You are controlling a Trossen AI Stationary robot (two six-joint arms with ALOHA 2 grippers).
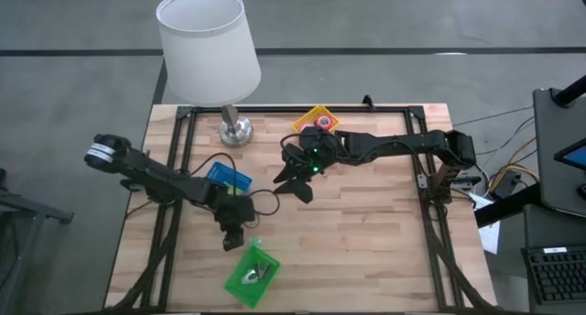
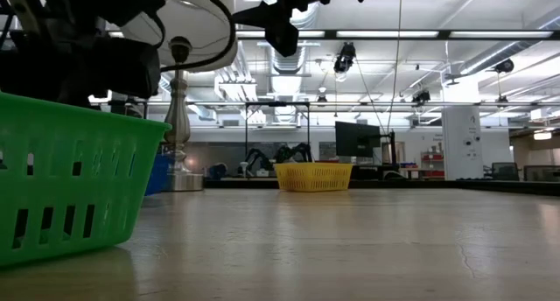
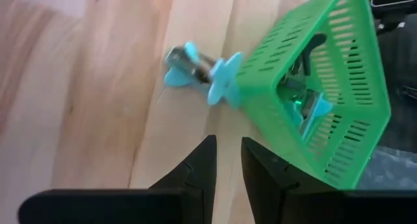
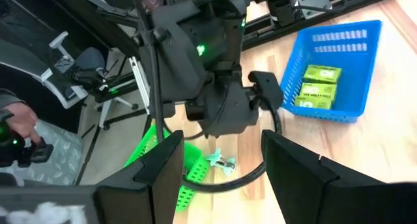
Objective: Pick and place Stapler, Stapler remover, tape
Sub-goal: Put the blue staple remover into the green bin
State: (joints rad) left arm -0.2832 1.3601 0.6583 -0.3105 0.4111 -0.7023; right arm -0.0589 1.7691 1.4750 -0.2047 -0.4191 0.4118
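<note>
A light-blue stapler remover [image 3: 199, 71] lies on the wooden table, right against a corner of the green basket [image 3: 339, 68]; it also shows in the right wrist view [image 4: 223, 163]. Another light-blue piece [image 3: 307, 113] lies inside the basket. My left gripper [image 3: 227, 160] hangs just above the table near that remover, its fingers a narrow gap apart with nothing between them. My right gripper [image 4: 221, 165] stands open and empty above the table's middle [image 1: 298, 179]. A pink-red tape roll [image 1: 322, 123] sits in the yellow basket [image 1: 309, 116]. No stapler shows plainly.
A lamp [image 1: 209, 42] stands on its metal base [image 1: 235, 132] at the far left. A blue basket [image 4: 339, 71] with lime-green boxes sits behind my left arm. Black frame rails [image 1: 430, 196] run along the table's sides. Bare wood lies at the near right.
</note>
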